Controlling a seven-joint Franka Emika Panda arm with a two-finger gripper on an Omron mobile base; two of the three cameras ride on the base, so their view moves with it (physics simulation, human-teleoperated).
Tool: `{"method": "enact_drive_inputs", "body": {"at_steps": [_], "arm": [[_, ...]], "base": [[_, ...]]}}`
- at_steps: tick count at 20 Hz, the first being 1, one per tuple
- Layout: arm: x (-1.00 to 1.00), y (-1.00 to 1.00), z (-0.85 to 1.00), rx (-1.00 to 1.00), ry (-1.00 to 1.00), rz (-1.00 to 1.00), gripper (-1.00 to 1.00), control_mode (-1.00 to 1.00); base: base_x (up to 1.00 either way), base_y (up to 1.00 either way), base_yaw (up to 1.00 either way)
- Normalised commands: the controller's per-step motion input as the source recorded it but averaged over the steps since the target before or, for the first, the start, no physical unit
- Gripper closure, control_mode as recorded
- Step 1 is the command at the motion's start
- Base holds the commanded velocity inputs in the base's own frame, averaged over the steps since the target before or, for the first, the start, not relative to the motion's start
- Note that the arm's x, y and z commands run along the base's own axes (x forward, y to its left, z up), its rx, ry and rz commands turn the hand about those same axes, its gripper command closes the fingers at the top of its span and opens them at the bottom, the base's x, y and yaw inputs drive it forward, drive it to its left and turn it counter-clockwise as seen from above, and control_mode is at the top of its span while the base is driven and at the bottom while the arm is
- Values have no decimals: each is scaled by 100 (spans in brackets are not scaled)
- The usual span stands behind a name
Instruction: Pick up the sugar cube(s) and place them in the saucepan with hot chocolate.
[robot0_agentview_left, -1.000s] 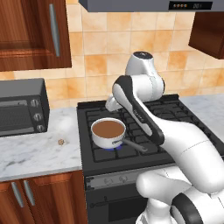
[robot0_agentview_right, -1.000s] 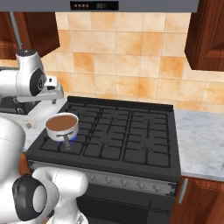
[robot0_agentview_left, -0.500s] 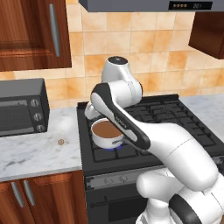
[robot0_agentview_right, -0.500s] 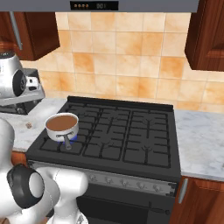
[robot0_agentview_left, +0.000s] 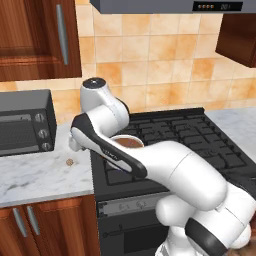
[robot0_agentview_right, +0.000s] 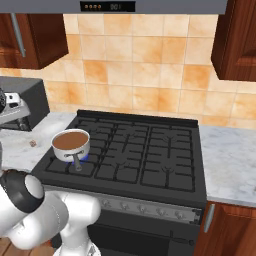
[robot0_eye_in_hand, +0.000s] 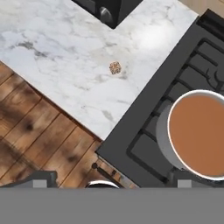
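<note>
The arm has swung left within the last second, away from above the stove and toward the counter (a reach, I think). The sugar cube (robot0_eye_in_hand: 115, 67) lies on the marble (robot0_eye_in_hand: 65, 65), upper middle of the hand view; the saucepan (robot0_eye_in_hand: 197, 133) sits right. The gripper is released.

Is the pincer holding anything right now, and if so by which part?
Nothing is held. The tiny tan speckled sugar cube lies untouched on the white marble counter, apart from the small round white-silver saucepan.
</note>
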Motion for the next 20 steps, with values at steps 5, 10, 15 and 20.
{"method": "enact_drive_inputs", "body": {"at_steps": [5,10,15,20], "arm": [[12,46,-46,-7,8,0,-100,-100],[18,24,-55,-3,8,0,-100,-100],[19,1,-34,0,2,0,-100,-100],[34,0,-41,-2,0,0,-100,-100]], "base": [[0,0,0],[0,0,0],[0,0,0],[0,0,0]]}}
